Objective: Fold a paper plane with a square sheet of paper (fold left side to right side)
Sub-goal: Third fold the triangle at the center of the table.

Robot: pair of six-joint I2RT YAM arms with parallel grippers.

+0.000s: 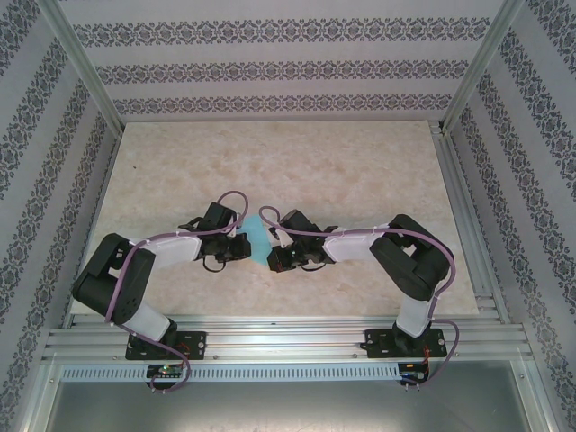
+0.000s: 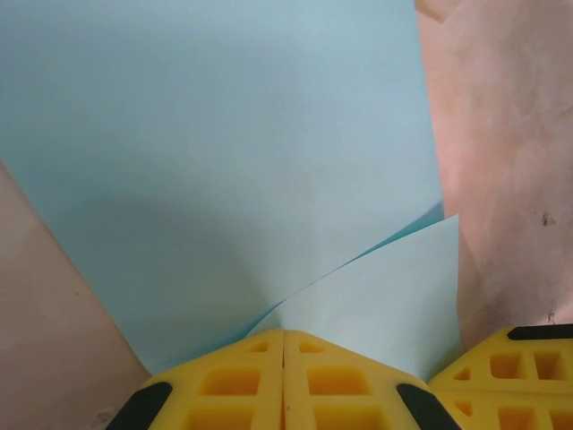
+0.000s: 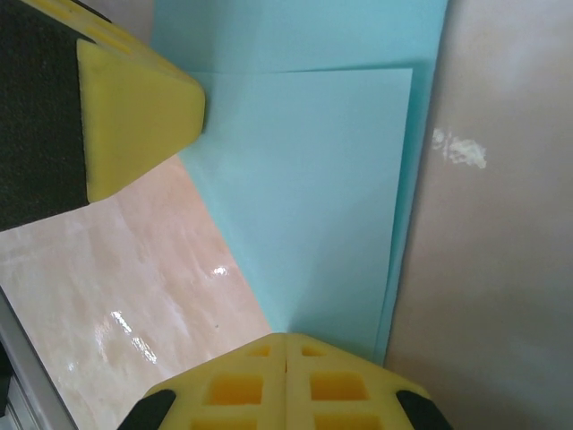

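- Left arm [image 1: 135, 279]: chunky black joint blocks, white link covers.
- Right arm [image 1: 409, 261]: same black-and-white build.
- Cables [image 1: 236, 195]: thin, purple, one along each arm, looping near the wrist.
- Bases [image 1: 166, 345]: flat black plates.
- Left gripper [image 2: 284, 345]: yellow fingers with square moulded pockets, black strips at the outer corners.
- Right gripper [image 3: 286, 348]: matching yellow pocketed fingers, black corners.

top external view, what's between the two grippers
The turquoise paper lies between the left gripper and right gripper, clearest in the top view.
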